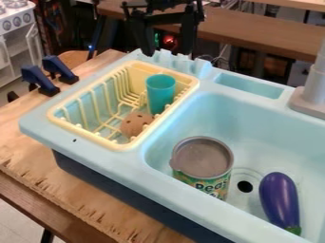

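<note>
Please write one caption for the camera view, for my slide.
Black gripper near toy sink: cup and brown object in yellow rack, can and eggplant in basin.

1. Toy eggplant (pixel 279 198): smooth, glossy plastic.
2. Toy sink (pixel 120 161): smooth plastic, soft sheen.
3. Dish rack (pixel 82 134): smooth plastic.
4. Cup (pixel 160 94): smooth plastic look.
5. Can (pixel 202 157): dull, metal-like top; printed label.
6. Brown ball (pixel 135 124): matt, pitted-looking.
7. Faucet (pixel 314 85): matt plastic look.
8. Tabletop board (pixel 32 159): wood, rough-edged.

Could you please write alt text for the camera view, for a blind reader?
An open black gripper hangs near the far edge of a toy sink; the yellow rack holds a teal cup and a round brown object, the basin a can and a purple eggplant.
</note>
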Available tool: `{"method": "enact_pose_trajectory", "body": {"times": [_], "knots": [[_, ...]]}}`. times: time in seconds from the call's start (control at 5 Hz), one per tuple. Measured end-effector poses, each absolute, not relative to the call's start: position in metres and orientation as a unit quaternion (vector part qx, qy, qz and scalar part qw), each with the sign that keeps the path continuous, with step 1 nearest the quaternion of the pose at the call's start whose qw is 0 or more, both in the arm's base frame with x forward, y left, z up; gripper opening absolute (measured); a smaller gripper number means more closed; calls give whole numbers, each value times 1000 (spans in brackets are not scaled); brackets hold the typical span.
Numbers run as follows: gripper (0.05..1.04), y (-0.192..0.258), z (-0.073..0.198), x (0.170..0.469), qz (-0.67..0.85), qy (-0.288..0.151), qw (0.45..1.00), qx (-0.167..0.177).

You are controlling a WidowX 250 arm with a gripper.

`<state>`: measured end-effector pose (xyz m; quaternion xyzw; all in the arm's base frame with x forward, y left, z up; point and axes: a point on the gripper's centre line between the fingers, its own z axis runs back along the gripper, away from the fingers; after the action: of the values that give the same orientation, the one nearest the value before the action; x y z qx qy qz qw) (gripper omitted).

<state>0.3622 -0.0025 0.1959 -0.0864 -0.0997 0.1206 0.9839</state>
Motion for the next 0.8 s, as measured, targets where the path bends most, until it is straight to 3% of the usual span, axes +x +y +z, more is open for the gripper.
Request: {"method": "enact_pose_trajectory", "body": {"times": [0.2, 0.6, 0.8], "knots": [[1003, -4, 183, 361, 119, -80, 986, -86], [1003, -70, 182, 344, -20, -81, 989, -119], [1003, -88, 184, 328, -58, -80, 990, -104]]}}
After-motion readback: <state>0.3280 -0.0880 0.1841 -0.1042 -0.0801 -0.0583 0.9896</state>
